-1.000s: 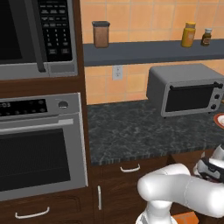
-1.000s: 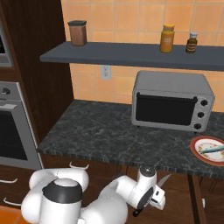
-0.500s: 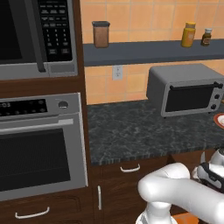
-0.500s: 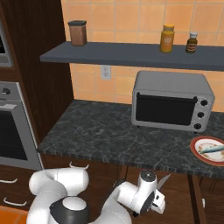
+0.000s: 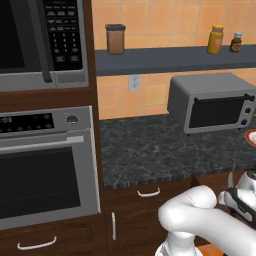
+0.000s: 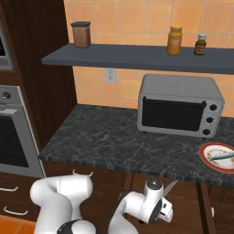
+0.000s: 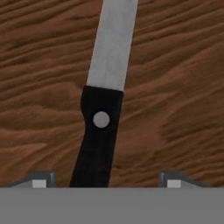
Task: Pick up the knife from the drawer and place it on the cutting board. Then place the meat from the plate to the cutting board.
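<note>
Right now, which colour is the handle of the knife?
Black, with one silvery rivet; the knife shows best in the hand view.

The knife (image 7: 103,100) has a matt silvery metal blade and a black, finely textured handle with one round metal rivet. The drawer (image 7: 175,74) floor beneath it is brown wood with pronounced wavy grain. At centre frame, the counter (image 6: 109,141) is dark speckled stone; the toaster oven (image 6: 179,106) is smooth grey metal.
</note>
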